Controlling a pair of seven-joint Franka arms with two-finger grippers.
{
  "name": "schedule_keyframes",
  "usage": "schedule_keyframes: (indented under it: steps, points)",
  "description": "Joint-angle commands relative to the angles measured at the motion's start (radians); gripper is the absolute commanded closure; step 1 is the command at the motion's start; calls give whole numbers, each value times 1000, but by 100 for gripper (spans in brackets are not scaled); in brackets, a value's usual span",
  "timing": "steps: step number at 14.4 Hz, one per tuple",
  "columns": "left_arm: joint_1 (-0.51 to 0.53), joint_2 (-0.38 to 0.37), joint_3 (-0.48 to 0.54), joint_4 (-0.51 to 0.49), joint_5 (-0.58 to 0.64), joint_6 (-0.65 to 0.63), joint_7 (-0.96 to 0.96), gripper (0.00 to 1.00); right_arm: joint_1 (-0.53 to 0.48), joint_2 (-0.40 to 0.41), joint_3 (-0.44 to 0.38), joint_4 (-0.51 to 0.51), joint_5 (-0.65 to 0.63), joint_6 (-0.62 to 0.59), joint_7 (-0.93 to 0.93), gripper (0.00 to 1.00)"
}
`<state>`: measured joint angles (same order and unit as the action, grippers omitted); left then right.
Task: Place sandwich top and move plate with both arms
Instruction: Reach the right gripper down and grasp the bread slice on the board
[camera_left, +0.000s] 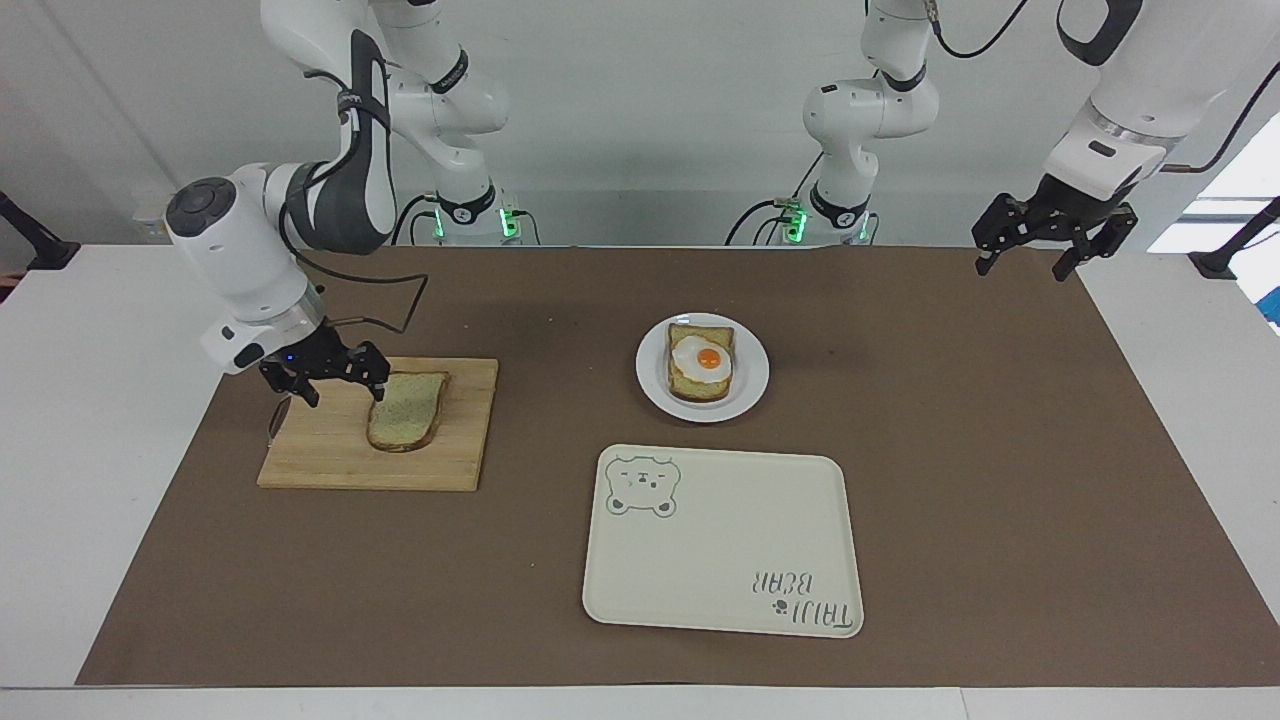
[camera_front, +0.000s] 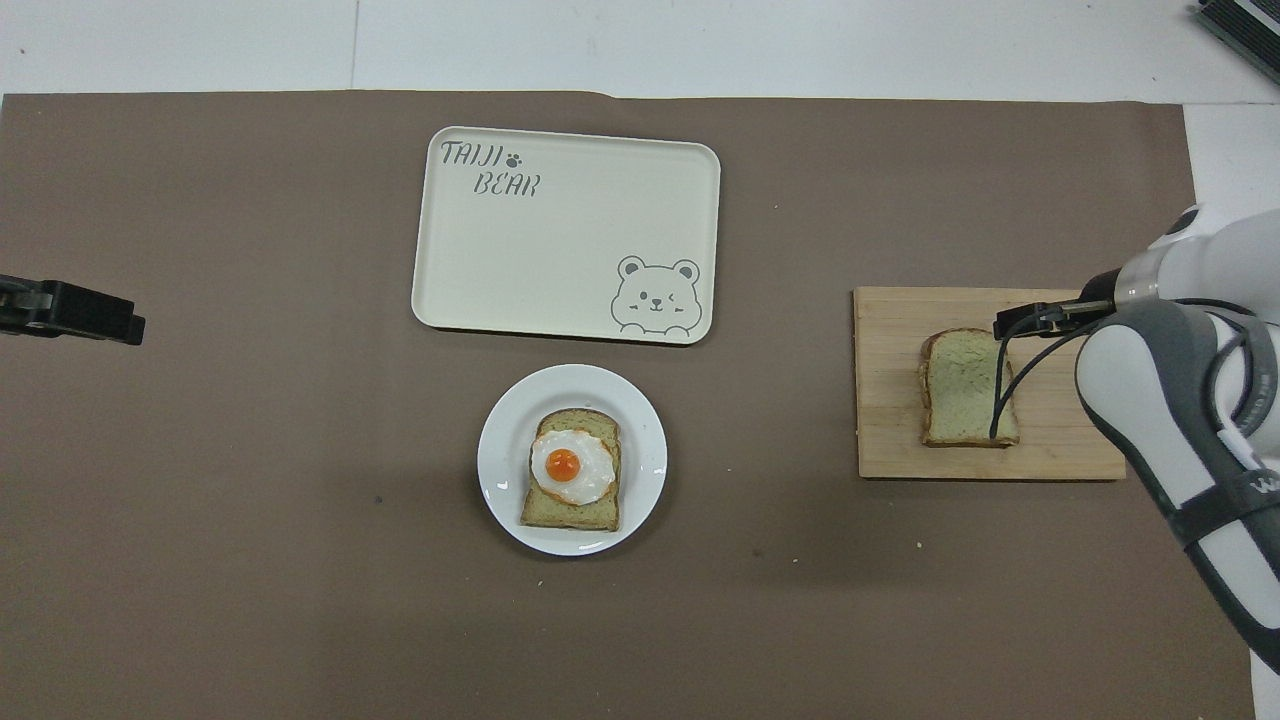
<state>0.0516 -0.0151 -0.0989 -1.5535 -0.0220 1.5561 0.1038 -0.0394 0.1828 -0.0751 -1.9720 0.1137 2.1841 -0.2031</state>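
The sandwich top (camera_left: 405, 412) is a plain pale slice lying flat on a wooden cutting board (camera_left: 330, 455) toward the right arm's end of the table; it also shows in the overhead view (camera_front: 962, 390). My right gripper (camera_left: 345, 393) is open and empty, still high over the board at the slice's edge; in the overhead view it (camera_front: 1015, 320) overlaps the slice's corner. The white plate (camera_left: 752, 385) holds a toast slice with a fried egg (camera_left: 702, 362) near the table's middle. My left gripper (camera_left: 1022, 268) is open and empty, raised over the mat's edge at the left arm's end.
A cream rectangular tray with a bear drawing (camera_left: 720, 545) lies farther from the robots than the plate. A brown mat (camera_left: 1000, 450) covers the table. The right arm's cable (camera_front: 1000, 390) hangs over the slice in the overhead view.
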Motion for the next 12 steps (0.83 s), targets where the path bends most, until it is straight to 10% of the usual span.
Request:
schedule_keyframes:
  steps: [1, 8, 12]
  points:
    - [7, -12, -2, -7, 7, -8, 4, 0, -28, 29, 9, -47, 78, 58, -57, 0]
    - [7, -12, -2, -7, 7, -8, 4, 0, -54, 38, 9, -134, 162, 140, -151, 5]
    - [7, -12, -2, -7, 7, -8, 4, 0, -48, 38, 9, -137, 162, 135, -142, 69]
